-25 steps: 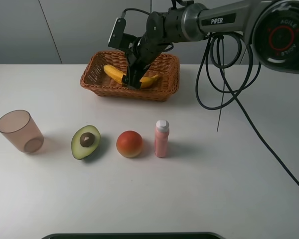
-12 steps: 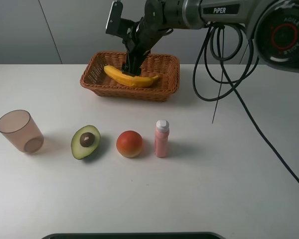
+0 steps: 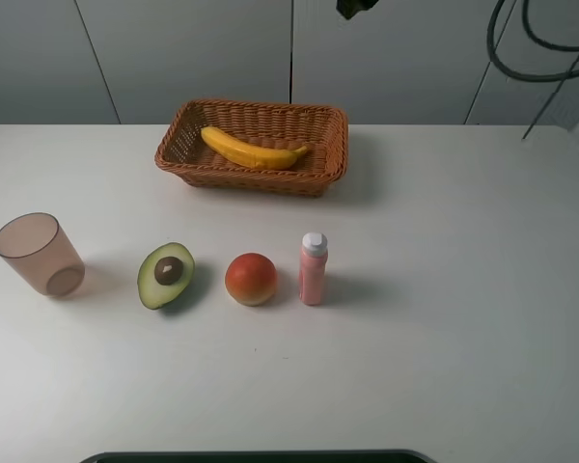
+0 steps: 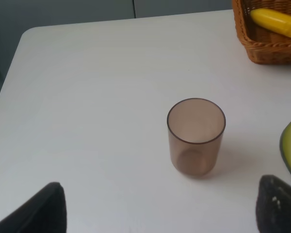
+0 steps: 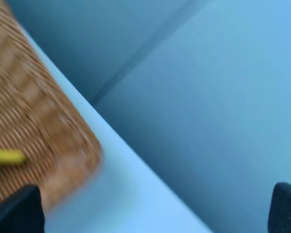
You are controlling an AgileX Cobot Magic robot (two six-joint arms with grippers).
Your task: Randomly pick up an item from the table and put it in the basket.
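The yellow banana lies inside the brown wicker basket at the back of the white table. Only a dark part of my right arm shows at the top edge of the exterior view, well above the basket. In the blurred right wrist view my right gripper is open and empty, with the basket and the banana's tip below it. My left gripper is open and empty above the table, near the cup. The basket corner and banana also show there.
A translucent pinkish cup stands at the left, also in the left wrist view. A halved avocado, a red-orange fruit and a pink bottle stand in a row. Black cables hang at top right.
My right gripper has let go of the banana, which now lies free in the basket. The right arm has risen up and away, almost out of the exterior view.
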